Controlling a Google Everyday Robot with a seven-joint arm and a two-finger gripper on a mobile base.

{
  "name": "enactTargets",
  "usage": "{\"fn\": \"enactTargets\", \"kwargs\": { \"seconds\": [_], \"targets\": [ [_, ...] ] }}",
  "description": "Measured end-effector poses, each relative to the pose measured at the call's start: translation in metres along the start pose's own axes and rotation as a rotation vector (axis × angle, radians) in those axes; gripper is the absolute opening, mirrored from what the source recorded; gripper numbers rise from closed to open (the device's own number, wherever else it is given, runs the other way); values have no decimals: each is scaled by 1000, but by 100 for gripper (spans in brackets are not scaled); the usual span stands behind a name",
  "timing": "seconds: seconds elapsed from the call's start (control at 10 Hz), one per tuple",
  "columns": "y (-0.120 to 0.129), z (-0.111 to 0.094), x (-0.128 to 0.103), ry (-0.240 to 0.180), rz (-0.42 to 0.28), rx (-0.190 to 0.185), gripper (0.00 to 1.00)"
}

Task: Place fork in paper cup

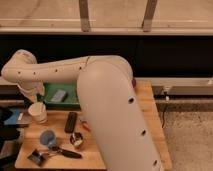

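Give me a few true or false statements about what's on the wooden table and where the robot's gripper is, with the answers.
1. The cream-white tapered paper cup stands upright near the table's left end. True.
2. The gripper is over the shiny metal cup. False: it hangs just above the paper cup.
3. The black remote lies to the right of the paper cup. True.
4. The small blue cup sits on the green tray. False: it sits on the wooden table, in front of the paper cup.
5. The green tray holds a blue-grey flat item. True.
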Motion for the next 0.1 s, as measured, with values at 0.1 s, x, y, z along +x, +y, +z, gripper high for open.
{"fn": "enactTargets", "kwargs": {
  "seconds": [0.1],
  "targets": [
    [0,0,0,0,0,0,80]
  ]
}}
